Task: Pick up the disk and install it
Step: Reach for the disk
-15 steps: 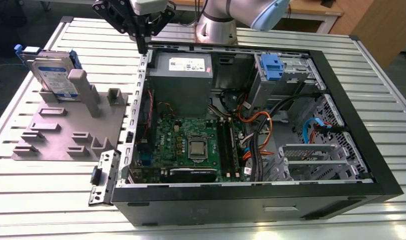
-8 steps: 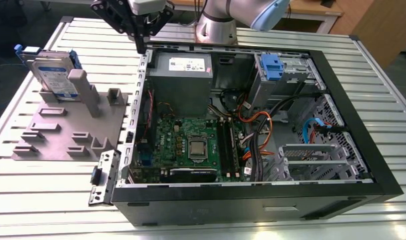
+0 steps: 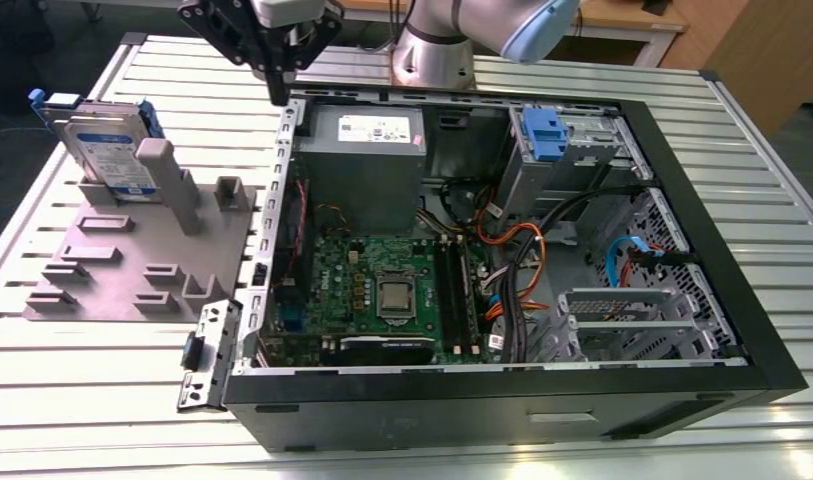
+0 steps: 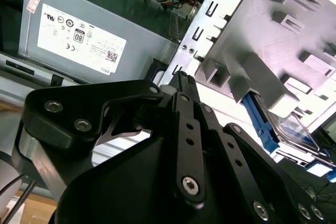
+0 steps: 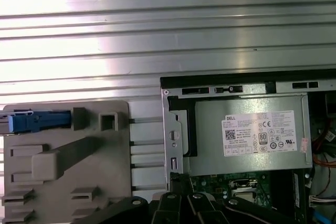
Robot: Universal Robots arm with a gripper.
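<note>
Disk is standing on edge in the grey fixture plate, at the plate's far corner on the exterior view's left, with an upright grey post just beside it. Blue bracket frames the drive, label faces the camera. In the first wrist view the disk shows edge-on as a blue strip at the plate border. In the second wrist view its blue bracket and silver body hang off the plate. Not installed, nothing is touching it. Claw is closed on nothing, fingers together and pointing down. It hovers over the far-left corner of the open PC case, on the exterior view's right of the disk and clearly apart from it. Second wrist view has the claw tip converging over the case's perforated metal edge, between the plate and the power supply. That power supply is the grey box with the white sticker, in the case's back corner closest to the claw; it also shows in the first wrist view. Motherboard lies below it. The drive cage with a blue latch sits in the far corner on the exterior view's right. Case and plate rest side by side on the slatted metal desk.
</note>
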